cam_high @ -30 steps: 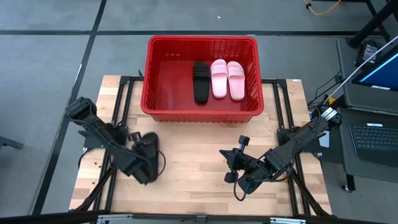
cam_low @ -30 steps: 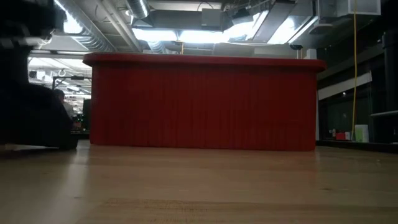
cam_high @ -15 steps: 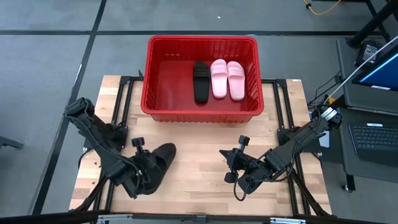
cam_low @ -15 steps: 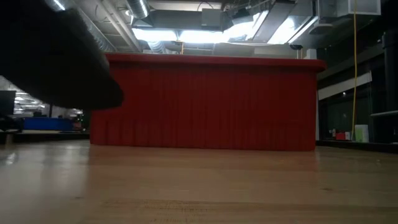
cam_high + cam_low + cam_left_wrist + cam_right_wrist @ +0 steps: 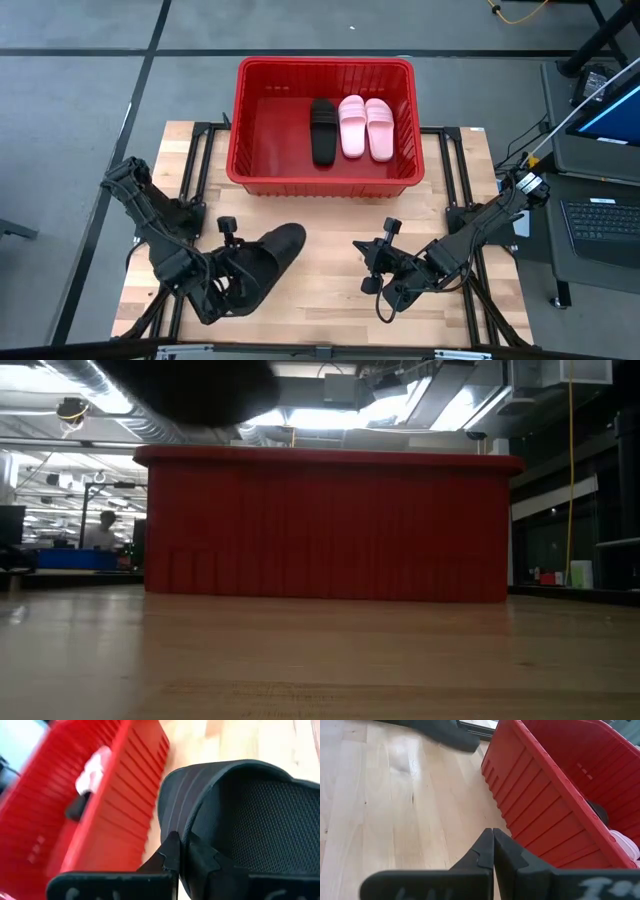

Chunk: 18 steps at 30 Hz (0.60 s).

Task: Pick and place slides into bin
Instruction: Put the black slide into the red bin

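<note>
Counter: pale wood planks, both arms over its near half

Bin: red, slotted walls, at the far edge of the counter, centred. Inside, toward its right side, three slides abreast: one black slide, then two pink slides just beside it

Fourth slide: black, off the counter surface, near-left of the bin, toe pointing toward the bin

Left pincer: clamped on the fourth slide at its strap edge

Right pincer: fingers together, holding nothing, over the near-right of the counter, aimed left across it
</note>
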Each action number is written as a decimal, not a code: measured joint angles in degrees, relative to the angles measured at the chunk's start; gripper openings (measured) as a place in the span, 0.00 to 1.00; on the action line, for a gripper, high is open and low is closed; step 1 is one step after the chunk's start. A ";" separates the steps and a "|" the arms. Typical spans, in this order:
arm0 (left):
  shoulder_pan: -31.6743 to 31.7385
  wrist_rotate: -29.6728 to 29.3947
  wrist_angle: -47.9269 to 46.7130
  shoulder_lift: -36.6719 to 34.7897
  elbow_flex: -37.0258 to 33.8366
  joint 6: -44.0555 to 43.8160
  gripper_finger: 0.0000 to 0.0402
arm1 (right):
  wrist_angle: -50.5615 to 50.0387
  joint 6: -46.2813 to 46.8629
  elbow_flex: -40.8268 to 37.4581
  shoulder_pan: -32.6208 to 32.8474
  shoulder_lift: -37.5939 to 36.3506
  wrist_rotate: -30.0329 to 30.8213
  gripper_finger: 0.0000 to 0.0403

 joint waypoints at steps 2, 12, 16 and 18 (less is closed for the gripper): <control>0.00 -2.59 0.00 0.00 1.86 2.84 0.01 | -0.01 0.00 0.00 0.00 0.00 0.00 0.01; 2.54 -11.93 -0.25 0.00 10.29 20.21 0.02 | 0.00 0.07 0.00 0.00 0.00 0.00 0.01; 5.72 -13.96 -0.23 -0.01 12.68 26.66 0.02 | 0.00 0.25 0.00 0.00 0.00 0.00 0.01; 7.57 -15.08 -0.24 -0.10 13.44 29.92 0.02 | 0.00 0.29 0.00 0.00 0.00 0.00 0.01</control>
